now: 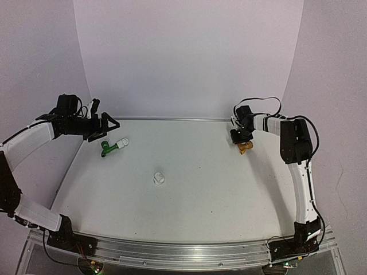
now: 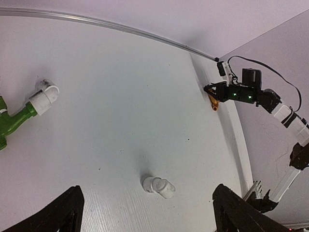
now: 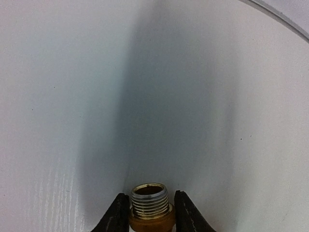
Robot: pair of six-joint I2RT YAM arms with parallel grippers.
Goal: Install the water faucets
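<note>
At the table's far right lies the yellow-gold faucet, with my right gripper down over it. The right wrist view shows its silver threaded end pointing up toward the camera, and the right gripper shut on the gold collar. The green faucet lies at the far left with a white fitting on its end; the left wrist view shows the pair at the left edge. My left gripper hovers open just behind it, nothing between its fingers.
A loose white pipe fitting lies on its side mid-table and shows between the open left fingers. White walls close the back and both sides. A metal rail runs along the near edge.
</note>
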